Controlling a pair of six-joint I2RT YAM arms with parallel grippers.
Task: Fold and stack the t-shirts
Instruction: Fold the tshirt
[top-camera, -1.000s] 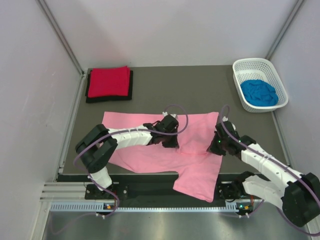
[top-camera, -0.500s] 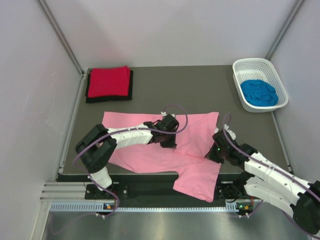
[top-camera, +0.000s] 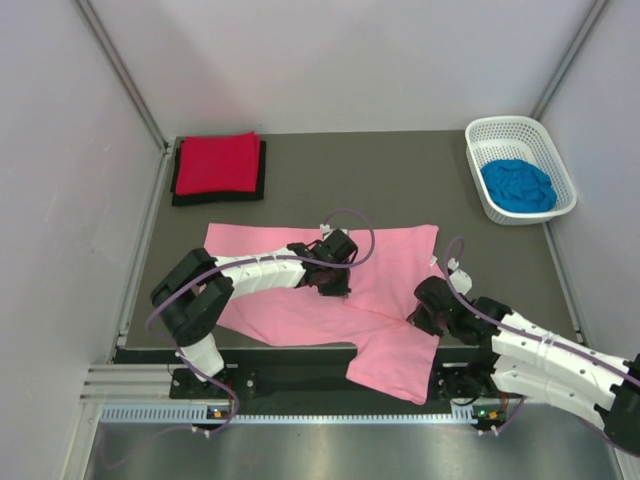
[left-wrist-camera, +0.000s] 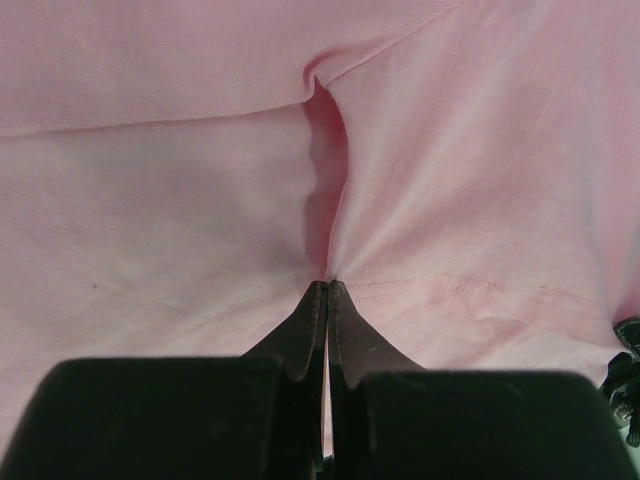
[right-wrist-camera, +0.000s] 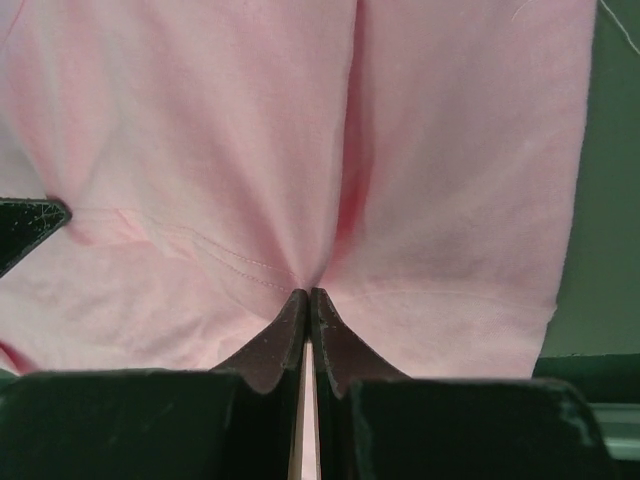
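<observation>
The left arm (top-camera: 255, 272) is reaching forward from a raised elbow, its wrist tipping downward. The left gripper (left-wrist-camera: 327, 288) is pressing both fingers flat together on a pinch of the pink t-shirt (top-camera: 290, 322), with cloth puckering just ahead of the tips. The right arm (top-camera: 545, 350) is lying low and stretched out. The right gripper (right-wrist-camera: 308, 293) is likewise clamping tight on a fold of the same shirt, directly ahead of its fingertips.
</observation>
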